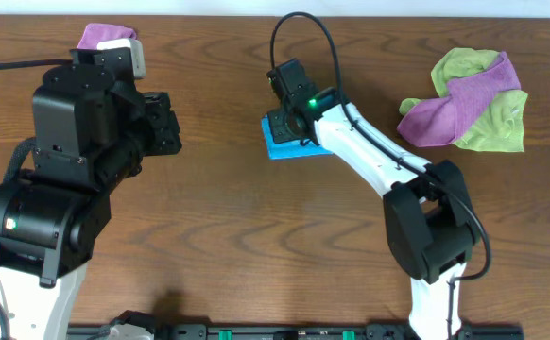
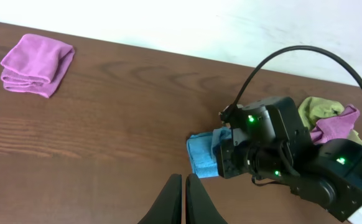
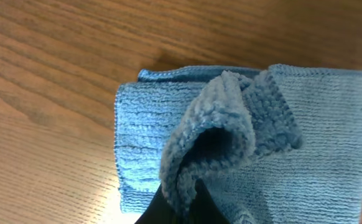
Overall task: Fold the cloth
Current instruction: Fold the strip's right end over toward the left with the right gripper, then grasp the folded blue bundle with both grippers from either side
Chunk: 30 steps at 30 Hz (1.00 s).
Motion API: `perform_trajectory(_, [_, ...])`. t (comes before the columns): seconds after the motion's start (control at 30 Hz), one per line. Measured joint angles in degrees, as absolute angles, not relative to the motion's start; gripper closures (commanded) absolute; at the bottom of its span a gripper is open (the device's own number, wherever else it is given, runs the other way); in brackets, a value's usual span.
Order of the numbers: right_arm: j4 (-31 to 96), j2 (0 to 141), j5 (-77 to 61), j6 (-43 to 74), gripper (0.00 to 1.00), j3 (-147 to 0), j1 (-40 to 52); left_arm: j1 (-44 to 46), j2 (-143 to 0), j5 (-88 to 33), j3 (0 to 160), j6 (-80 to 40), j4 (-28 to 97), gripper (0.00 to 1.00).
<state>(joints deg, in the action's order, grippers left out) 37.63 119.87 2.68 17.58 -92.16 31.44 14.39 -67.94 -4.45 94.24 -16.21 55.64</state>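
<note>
A blue cloth [image 1: 281, 144] lies folded on the table near the middle; it also shows in the left wrist view [image 2: 201, 155] and fills the right wrist view [image 3: 311, 124]. My right gripper [image 3: 190, 202] is shut on a raised fold of the blue cloth, pinching it just above the rest of the cloth; in the overhead view it sits over the cloth [image 1: 294, 121]. My left gripper [image 2: 185, 199] is shut and empty, hovering over bare table left of the blue cloth, and its fingers are hidden under the arm in the overhead view.
A folded purple cloth [image 1: 105, 38] lies at the back left, also in the left wrist view [image 2: 35, 64]. A pile of green and purple cloths [image 1: 469, 109] lies at the back right. The left arm's body [image 1: 67, 161] covers the left side of the table.
</note>
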Motion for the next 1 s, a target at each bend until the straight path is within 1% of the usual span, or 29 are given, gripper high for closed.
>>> perform_trajectory(0.03, [37.5,120.05,2.13,17.54,0.67,-92.16,31.44,14.39,-67.94,-4.45,94.24,-16.21,55.66,0.94])
perform_trajectory(0.07, [37.06,120.55,0.75,17.37,0.59,-92.16,31.44,14.39,-67.94,-4.47,94.24,-16.19,55.66,0.94])
perform_trajectory(0.1, [36.29,120.95,-1.32,17.17,0.46,-92.14,31.46,14.39,-67.94,-4.45,94.24,-16.12,55.68,0.94])
perform_trajectory(0.13, [35.33,121.19,-3.81,17.3,0.42,-92.14,31.46,14.39,-67.94,-4.4,94.24,-16.01,55.72,0.94])
perform_trajectory(0.2, [33.5,121.47,-11.05,17.06,0.36,-92.16,31.68,14.39,-67.94,-3.86,94.24,-16.01,55.72,0.94])
perform_trajectory(0.3, [32.99,121.47,-17.34,16.93,0.39,-92.14,32.05,14.39,-67.94,-2.72,94.24,-16.01,55.72,0.94])
perform_trajectory(0.4, [32.97,121.45,-22.41,16.91,0.35,-92.2,32.03,14.39,-67.94,-2.02,94.24,-15.99,55.44,0.94])
perform_trajectory(0.47, [33.32,121.45,-24.38,16.86,0.38,-92.64,31.68,14.24,-67.99,-1.69,94.17,-15.99,54.76,0.94])
perform_trajectory(0.53, [34.59,121.1,-25.47,16.25,0.37,-93.78,30.96,13.54,-68.16,-1.5,93.71,-16.01,53.65,0.94])
perform_trajectory(0.57, [36.16,120.7,-25.5,16.03,0.39,-94.78,30.41,12.69,-68.36,-1.65,92.99,-16.01,53.04,0.94])
perform_trajectory(0.6, [37.78,120.03,-24.99,15.7,0.44,-95.88,29.78,11.57,-68.62,-2.2,91.94,-16.03,52.56,0.94])
perform_trajectory(0.63, [39.7,118.85,-23.83,15.49,0.68,-97.14,28.97,10.2,-69.1,-3.05,90.61,-16.05,52.14,0.94])
perform_trajectory(0.67, [41.54,117.08,-22.0,14.98,0.98,-98.3,27.94,8.25,-69.95,-4.64,88.6,-16.05,51.18,0.94])
perform_trajectory(0.77, [44.56,112.33,-17.52,14.39,0.99,-99.96,25.52,3.66,-72.51,-9.67,82.32,-16.25,47.13,0.94])
perform_trajectory(0.83, [47.03,109.67,-14.55,14.2,0.99,-100.49,23.9,1.67,-74.39,-12.49,77.84,-16.45,43.53,0.92])
perform_trajectory(0.9, [49.71,107.66,-11.03,14.0,0.99,-100.95,21.47,0.84,-76.82,-15.66,72.77,-16.93,39.05,0.94])
perform_trajectory(1.0, [51.53,107.83,-8.08,13.96,0.99,-100.82,18.72,1.06,-80.36,-19.7,67.18,-18.79,31.35,0.94])
